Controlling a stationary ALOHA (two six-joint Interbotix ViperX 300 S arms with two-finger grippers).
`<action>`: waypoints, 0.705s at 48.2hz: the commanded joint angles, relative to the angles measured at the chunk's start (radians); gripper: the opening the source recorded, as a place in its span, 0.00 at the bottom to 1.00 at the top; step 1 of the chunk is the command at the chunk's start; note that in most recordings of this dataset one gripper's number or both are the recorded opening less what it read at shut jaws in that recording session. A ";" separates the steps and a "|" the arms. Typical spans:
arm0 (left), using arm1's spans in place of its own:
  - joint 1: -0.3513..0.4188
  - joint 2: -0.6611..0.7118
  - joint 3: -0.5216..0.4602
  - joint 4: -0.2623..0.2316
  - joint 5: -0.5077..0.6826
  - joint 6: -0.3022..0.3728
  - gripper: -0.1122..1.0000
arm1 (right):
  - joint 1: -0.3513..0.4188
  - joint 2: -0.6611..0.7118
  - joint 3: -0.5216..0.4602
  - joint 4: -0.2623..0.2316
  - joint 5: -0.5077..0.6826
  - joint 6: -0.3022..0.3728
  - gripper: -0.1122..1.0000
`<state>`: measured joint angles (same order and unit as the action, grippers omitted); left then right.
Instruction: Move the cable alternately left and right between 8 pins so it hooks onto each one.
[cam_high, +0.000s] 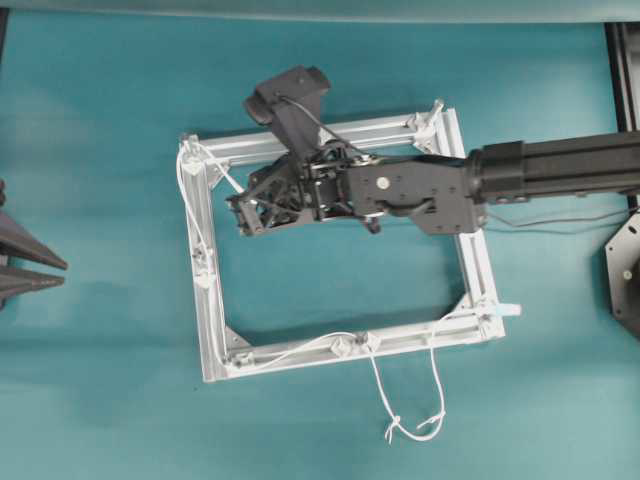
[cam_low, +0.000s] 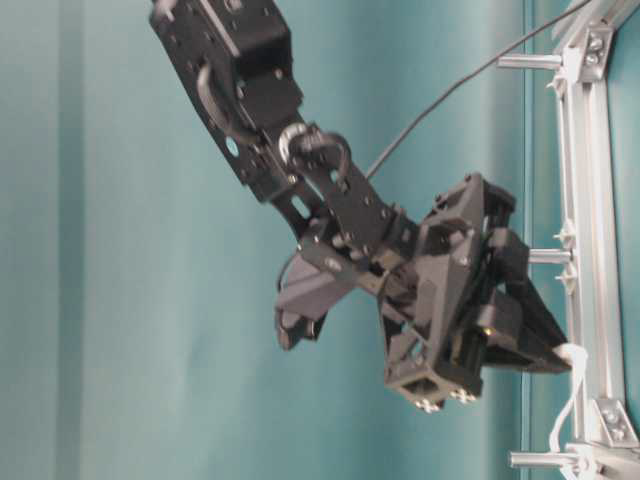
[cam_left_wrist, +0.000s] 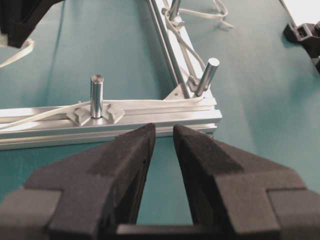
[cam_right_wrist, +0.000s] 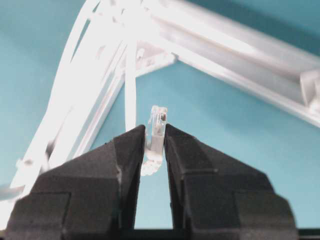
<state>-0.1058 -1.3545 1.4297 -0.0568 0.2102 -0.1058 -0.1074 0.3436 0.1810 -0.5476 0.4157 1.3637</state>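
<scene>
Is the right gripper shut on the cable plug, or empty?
Shut on it. In the right wrist view the right gripper pinches the clear plug between its fingertips, with the white cable running up toward the frame.

Matte black right arm (cam_high: 560, 170): boxy segments, silver screws, thin dark grey wire looped along it. Black right gripper (cam_right_wrist: 154, 145): wedge-shaped, foam-textured fingers (cam_right_wrist: 125, 160). Left gripper (cam_left_wrist: 164, 145): identical black wedge fingers.
</scene>
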 joint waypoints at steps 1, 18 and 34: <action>0.000 0.006 -0.011 0.002 -0.005 0.003 0.42 | 0.014 -0.061 0.018 -0.003 -0.014 0.006 0.24; 0.000 0.006 -0.011 0.003 -0.005 0.003 0.42 | 0.046 -0.137 0.137 -0.003 -0.012 0.035 0.24; 0.000 0.006 -0.011 0.003 -0.005 0.003 0.42 | 0.052 -0.189 0.196 -0.003 -0.015 0.051 0.24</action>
<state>-0.1058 -1.3560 1.4297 -0.0568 0.2102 -0.1058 -0.0629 0.1994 0.3835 -0.5492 0.4080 1.4159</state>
